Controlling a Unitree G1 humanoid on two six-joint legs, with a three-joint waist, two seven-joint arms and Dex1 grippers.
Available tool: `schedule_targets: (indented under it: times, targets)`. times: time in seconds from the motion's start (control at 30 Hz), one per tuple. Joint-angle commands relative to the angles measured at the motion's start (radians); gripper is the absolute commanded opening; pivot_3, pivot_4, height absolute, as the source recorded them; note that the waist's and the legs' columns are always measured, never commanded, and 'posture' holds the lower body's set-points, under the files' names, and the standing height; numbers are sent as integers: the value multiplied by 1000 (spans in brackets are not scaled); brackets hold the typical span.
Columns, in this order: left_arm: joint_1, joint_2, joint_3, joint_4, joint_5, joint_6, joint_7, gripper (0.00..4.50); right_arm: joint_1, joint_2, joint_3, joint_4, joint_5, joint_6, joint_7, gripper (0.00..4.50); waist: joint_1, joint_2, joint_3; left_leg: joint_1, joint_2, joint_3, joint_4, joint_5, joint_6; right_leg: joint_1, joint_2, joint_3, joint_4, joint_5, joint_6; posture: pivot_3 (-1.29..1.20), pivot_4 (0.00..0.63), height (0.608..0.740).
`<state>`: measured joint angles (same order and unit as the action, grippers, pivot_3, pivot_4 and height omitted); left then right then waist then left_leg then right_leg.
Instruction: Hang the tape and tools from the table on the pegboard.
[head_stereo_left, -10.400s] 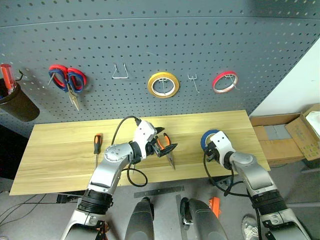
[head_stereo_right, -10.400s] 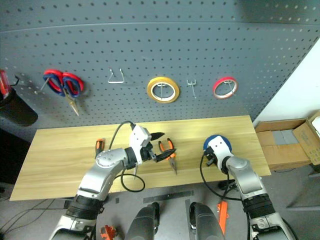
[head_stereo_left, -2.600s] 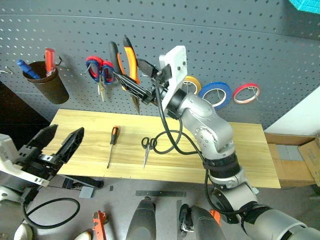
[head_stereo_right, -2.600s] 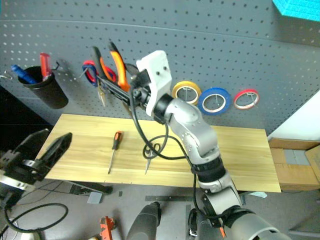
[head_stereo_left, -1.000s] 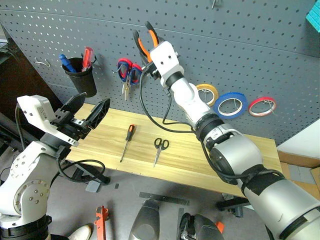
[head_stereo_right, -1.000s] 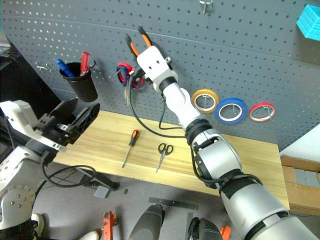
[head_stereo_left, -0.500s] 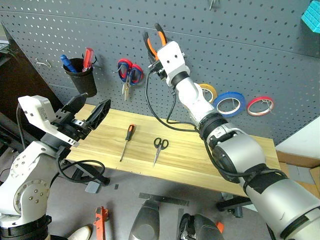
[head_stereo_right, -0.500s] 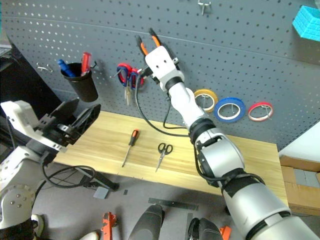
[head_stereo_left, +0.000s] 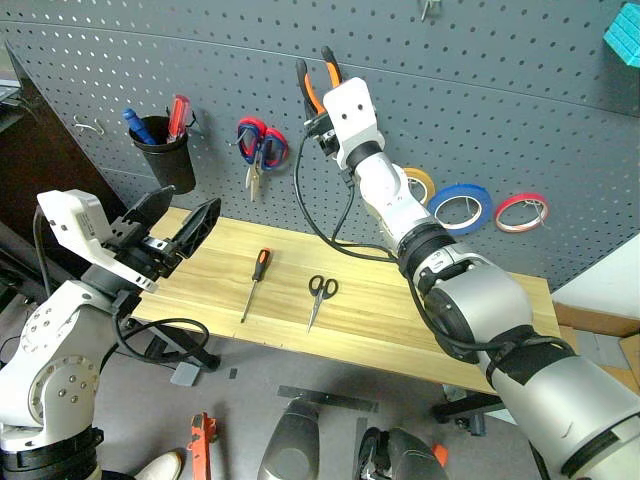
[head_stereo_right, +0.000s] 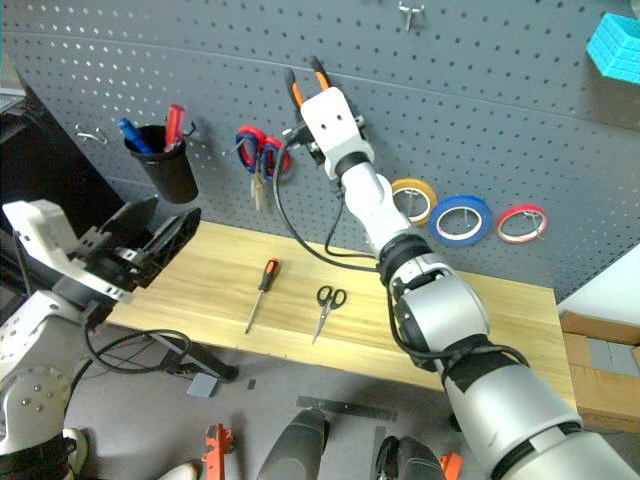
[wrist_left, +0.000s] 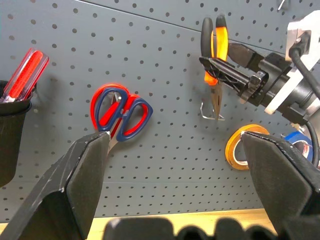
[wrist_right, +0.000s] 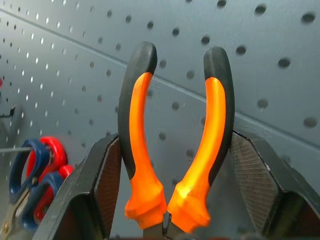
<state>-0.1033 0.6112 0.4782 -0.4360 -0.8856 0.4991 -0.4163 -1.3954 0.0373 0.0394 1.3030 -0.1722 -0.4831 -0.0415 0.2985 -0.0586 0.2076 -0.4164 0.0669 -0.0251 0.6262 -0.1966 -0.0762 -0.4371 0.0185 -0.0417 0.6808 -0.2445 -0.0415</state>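
Head views: the right gripper (head_stereo_left: 312, 88) reaches up to the pegboard (head_stereo_left: 520, 90) and is clenched on the orange-handled pliers (head_stereo_left: 318, 78), handles pointing up against the panel. To the pliers' left hang the red-and-blue-handled scissors (head_stereo_left: 258, 148) and a black cup (head_stereo_left: 167, 160) holding a red and a blue handle. To the right hang 3 rolls: a yellow roll (head_stereo_left: 421, 184), partly behind the arm, then the blue tape (head_stereo_left: 463, 206) and a thin red roll (head_stereo_left: 521, 211). On the wooden table (head_stereo_left: 400, 320) lie the orange-and-black screwdriver (head_stereo_left: 251, 283) and, just right of it, the black-handled scissors (head_stereo_left: 319, 295). The left gripper (head_stereo_left: 170, 225) hangs released, fingers wide, over the table's left end.

Left wrist view: its 2 black fingers (wrist_left: 75, 190) stand far apart with nothing between them. Past them, the right gripper holds the pliers nose-down at a wire hook (wrist_left: 211, 112).

Right wrist view: both textured pads (wrist_right: 107, 182) press the outer sides of the pliers' 2 orange handles, close to the perforated panel.

No brand, label or writing is readable in any view.
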Motion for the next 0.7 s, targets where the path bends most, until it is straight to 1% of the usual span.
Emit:
schedule_targets:
  times: [0.03,0.47,0.7]
  targets:
    - [6,17,33,-48,-15,3,1,4500,-21,-13,-21,-18,10,-12,-14,2775,0,0,0,0,0,0,0,0,0,0,0,0,0,0,0,455,129,740]
    - [-3,20,30,-42,-15,7,0,4500,-105,-2,-72,-39,55,-35,-25,2775,1,2,1,0,0,0,0,0,0,0,0,0,0,0,0,449,125,740]
    - [2,31,45,-49,-24,15,0,4500,-80,5,-72,-27,53,-43,-31,2775,1,2,1,0,0,0,0,0,0,0,0,0,0,0,1,465,128,740]
